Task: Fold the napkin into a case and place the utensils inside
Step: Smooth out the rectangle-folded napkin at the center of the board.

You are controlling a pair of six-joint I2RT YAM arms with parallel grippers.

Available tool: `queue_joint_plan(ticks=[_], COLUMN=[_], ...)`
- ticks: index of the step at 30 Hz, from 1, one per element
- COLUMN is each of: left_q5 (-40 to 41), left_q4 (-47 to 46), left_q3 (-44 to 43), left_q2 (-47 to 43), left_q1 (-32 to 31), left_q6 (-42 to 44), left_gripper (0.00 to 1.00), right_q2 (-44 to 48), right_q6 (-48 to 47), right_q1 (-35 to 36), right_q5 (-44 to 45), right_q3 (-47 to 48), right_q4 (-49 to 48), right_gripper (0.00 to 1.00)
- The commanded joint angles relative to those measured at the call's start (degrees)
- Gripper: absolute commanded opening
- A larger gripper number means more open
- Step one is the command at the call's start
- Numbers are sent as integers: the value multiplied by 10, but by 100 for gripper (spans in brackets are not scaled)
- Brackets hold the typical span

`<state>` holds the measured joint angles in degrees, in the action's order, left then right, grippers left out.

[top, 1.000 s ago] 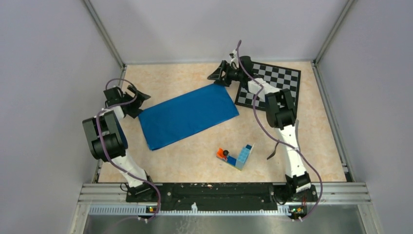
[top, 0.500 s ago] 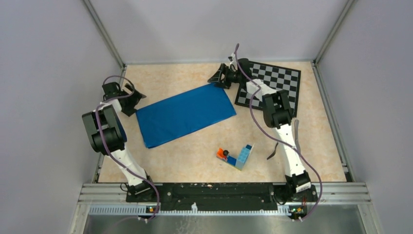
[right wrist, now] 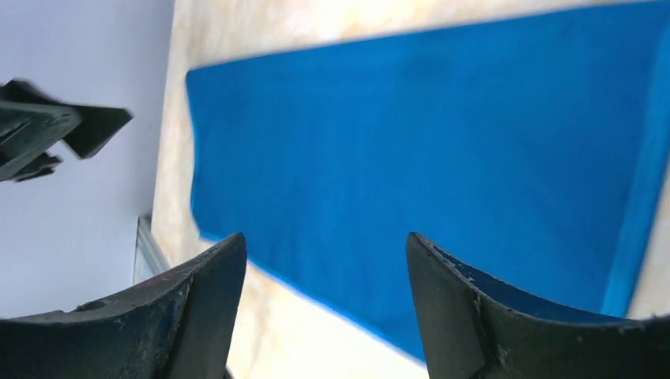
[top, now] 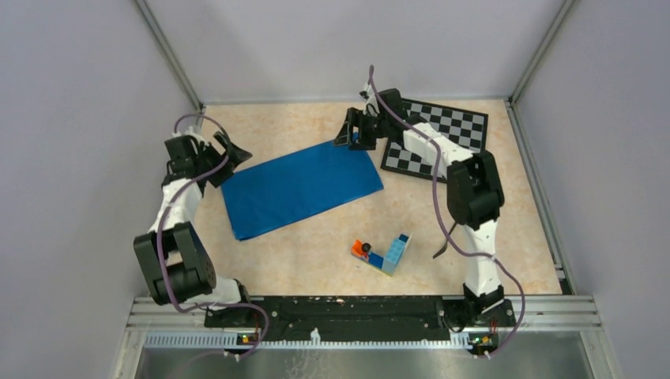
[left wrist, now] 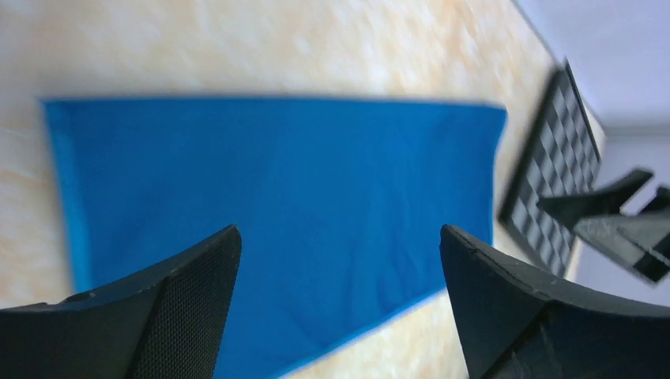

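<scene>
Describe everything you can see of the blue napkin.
The napkin is a bright blue, thin, slightly shiny cloth lying flat and smooth on the table as a long rectangle. It is set at a slant, its right end farther from the arm bases. The wrist views show a paler band along a short edge. The left gripper and right gripper hang open at opposite ends; neither grips it.

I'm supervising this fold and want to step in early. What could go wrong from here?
The left hand and right hand, both open, hang at opposite ends of the napkin; uneven pinches could bunch the thin cloth. The right hand is close to the chessboard and might snag its edge.
</scene>
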<state>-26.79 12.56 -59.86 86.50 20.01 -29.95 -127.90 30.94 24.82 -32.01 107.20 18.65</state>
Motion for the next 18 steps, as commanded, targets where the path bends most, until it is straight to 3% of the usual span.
queue_joint_plan(ticks=[1,7,12,18], left_q5=[-90,-35,-8,113], left_q4=[-43,-33,-20,64], left_q3=[115,192,224,228], left_q2=[-58,-84,-86,-79], left_q1=[-21,-30,-29,-26], left_q6=[-15,-12,-14,-25], left_gripper=[99,99,99,99], right_q2=[89,96,81,102], right_q6=[1,4,-19,-11], right_q1=[7,6,6,6], right_q5=[-14,-23,-2,10], right_q3=[-135,-216,-225,-302], right_q4=[-77,-130,-110,-144], right_gripper=[72,70,69,69])
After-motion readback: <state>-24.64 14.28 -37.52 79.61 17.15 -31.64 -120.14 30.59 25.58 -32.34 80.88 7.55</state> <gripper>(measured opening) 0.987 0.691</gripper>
